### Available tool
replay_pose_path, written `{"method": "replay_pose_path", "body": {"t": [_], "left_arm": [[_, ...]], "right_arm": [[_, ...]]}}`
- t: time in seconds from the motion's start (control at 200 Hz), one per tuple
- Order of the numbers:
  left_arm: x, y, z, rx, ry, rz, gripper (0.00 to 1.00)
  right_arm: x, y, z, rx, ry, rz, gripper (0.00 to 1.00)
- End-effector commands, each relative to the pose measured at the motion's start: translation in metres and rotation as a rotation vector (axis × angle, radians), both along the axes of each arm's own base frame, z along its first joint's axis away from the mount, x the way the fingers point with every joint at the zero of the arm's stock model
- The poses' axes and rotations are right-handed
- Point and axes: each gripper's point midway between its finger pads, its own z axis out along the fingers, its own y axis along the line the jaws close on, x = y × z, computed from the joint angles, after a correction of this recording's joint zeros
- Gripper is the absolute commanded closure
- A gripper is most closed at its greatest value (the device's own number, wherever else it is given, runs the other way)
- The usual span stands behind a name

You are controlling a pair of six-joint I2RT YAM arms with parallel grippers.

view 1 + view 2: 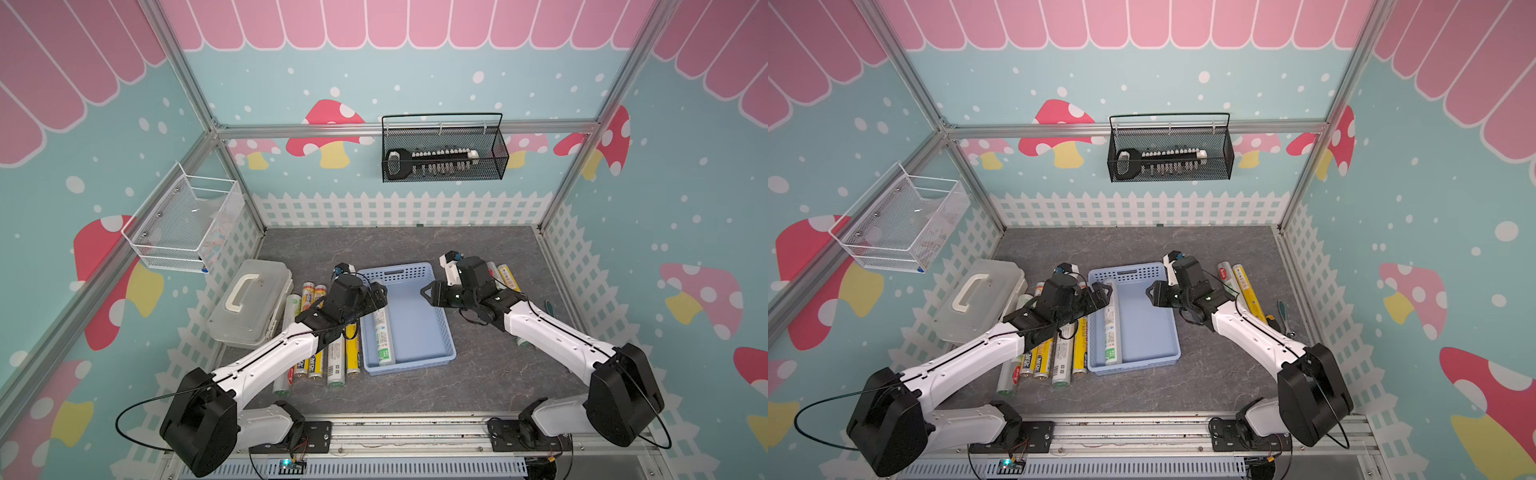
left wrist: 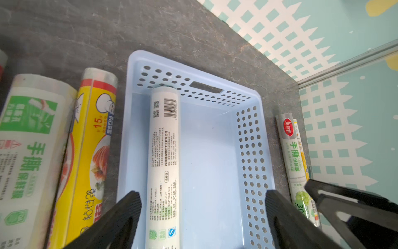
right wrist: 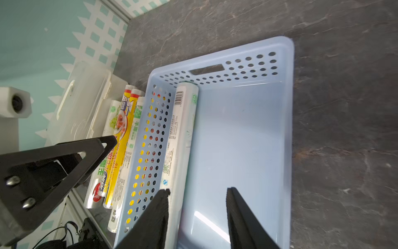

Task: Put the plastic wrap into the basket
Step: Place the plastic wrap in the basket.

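Top views show a translucent lidded case (image 1: 249, 303) at the left edge of the grey table (image 1: 478, 374). Just beside it is a row of plastic wrap rolls (image 1: 332, 365) lying side by side, yellow-labelled and white ones mixed, partly hidden under the left arm. Next comes the left gripper (image 2: 202, 193), hanging over the left side of the light blue basket (image 1: 419, 328). Its jaws are spread wide and grip nothing. In the left wrist view they stand clear on either side of a single white roll (image 2: 164, 151). That roll lies lengthwise inside the basket along its left wall, one end against the far perforated wall, and the rest of the basket floor is bare. At the basket's right rim sits the right gripper (image 3: 197, 190), pointing in over the tray. The right wrist view shows its jaws a narrow gap apart, with nothing held between them. Farther right, behind the right arm, two further rolls (image 1: 1241, 282) lie together on the table, outside the basket.
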Motion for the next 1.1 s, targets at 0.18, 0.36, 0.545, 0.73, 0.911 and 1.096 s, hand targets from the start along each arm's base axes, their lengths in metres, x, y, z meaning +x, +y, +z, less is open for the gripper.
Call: {"method": "replay_pose_path", "body": {"t": [0.18,0.36,0.545,0.73,0.911,1.096], "left_arm": [[-0.006,0.033,0.017,0.145,-0.090,0.193,0.09],[-0.021,0.068,0.020,0.164,-0.126,0.312,0.09],[-0.029,0.082,0.024,0.153,-0.156,0.345,0.09],[-0.029,0.078,0.024,0.146,-0.150,0.322,0.09],[-0.026,0.069,0.025,0.146,-0.145,0.284,0.08],[-0.024,0.060,0.021,0.137,-0.130,0.249,0.08]], "right_arm": [[-0.024,0.072,-0.053,-0.012,0.168,0.240,0.51],[-0.028,0.098,-0.085,-0.014,0.253,0.283,0.46],[-0.030,0.115,-0.096,0.026,0.291,0.311,0.48],[-0.032,0.125,-0.112,0.065,0.346,0.315,0.50],[-0.031,0.127,-0.111,0.078,0.342,0.319,0.50],[-0.035,0.142,-0.106,0.139,0.352,0.399,0.51]]}}
